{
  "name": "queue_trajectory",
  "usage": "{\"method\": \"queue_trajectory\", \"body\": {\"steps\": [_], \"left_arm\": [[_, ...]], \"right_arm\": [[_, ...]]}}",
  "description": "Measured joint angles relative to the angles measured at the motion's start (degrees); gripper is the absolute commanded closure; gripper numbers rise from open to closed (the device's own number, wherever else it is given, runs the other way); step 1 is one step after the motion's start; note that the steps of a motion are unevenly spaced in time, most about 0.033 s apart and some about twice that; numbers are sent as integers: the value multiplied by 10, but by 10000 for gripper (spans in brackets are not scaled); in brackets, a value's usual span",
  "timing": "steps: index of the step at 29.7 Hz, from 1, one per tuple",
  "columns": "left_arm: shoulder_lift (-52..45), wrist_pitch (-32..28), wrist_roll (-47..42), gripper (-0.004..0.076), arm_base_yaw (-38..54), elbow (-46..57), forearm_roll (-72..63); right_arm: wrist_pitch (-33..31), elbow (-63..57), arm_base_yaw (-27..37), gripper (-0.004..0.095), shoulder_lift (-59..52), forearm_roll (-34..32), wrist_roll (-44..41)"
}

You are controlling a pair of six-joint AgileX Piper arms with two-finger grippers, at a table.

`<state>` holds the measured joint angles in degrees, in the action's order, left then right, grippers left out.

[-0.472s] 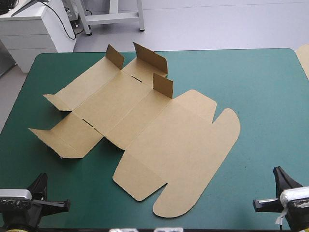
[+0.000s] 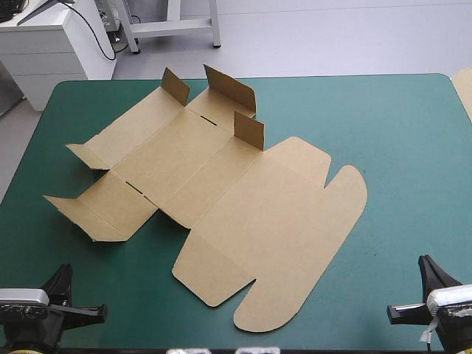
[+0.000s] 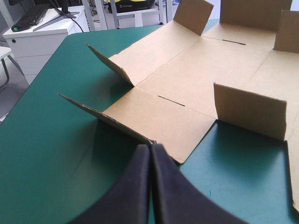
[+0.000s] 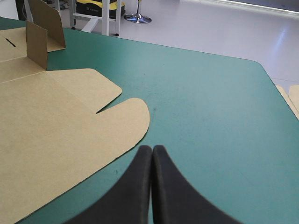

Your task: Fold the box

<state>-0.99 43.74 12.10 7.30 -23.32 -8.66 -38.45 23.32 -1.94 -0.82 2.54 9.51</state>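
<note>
- Where the table (image 2: 413, 88) has its near edge, the left gripper (image 3: 150, 147) sits at the near left corner. Its black fingers are pressed together into one pointed arch, with nothing between them.
- The right gripper (image 4: 152, 148) sits at the near right corner. Its fingers are likewise pressed together and empty.
- Just ahead of the left gripper's tip is the nearest corner of the box (image 2: 243, 199), with no contact visible.
- Ahead of the right gripper, bare teal-green cover (image 4: 210, 116) separates its tip from the rounded ear of the lid (image 2: 295, 243).
- The box is a cut brown sheet lying unfolded on the cover. It runs slantwise from near the middle toward the far left.
- The lid is flat and is the part nearest the robot, with a rounded ear at each end.
- Beyond the lid, the middle panels also lie flat, and two of them show a thin dark slot.
- On the left side of the sheet, two side flaps (image 2: 81, 217) are tilted up a little.
- At the far end, three upright flaps (image 2: 249, 129) stand up from the sheet.
- An edge of more board (image 2: 466, 92) shows at the table's far right edge, well apart from the box.
</note>
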Motion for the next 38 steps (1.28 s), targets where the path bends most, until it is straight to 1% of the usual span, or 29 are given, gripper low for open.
{"method": "queue_trajectory", "body": {"steps": [3,5,7,10,13,17,20,23,25,29,32,35,38], "left_arm": [[0,0,0,731,0,0,0],[0,0,0,731,0,0,0],[0,0,0,731,0,0,0],[0,-1,0,731,0,0,0],[0,-1,0,731,0,0,0],[0,-1,0,731,0,0,0],[0,-1,0,731,0,0,0],[0,-1,0,731,0,0,0],[0,-1,0,731,0,0,0],[0,-1,0,731,0,0,0],[0,-1,0,731,0,0,0],[0,0,0,731,0,0,0],[0,0,0,731,0,0,0]], "right_arm": [[-1,0,0,929,0,0,6],[-6,0,0,929,0,1,30],[-21,7,0,929,16,8,70],[-41,40,0,929,74,35,149],[-54,101,0,929,144,89,239],[-54,190,0,929,244,204,370],[-61,250,0,927,324,282,410],[-86,315,0,917,418,322,436],[-99,354,0,917,467,336,444],[-123,435,-1,917,582,343,450],[-133,496,-26,906,656,330,444],[-133,551,-87,907,728,274,400],[-141,614,-155,907,808,178,324]]}}
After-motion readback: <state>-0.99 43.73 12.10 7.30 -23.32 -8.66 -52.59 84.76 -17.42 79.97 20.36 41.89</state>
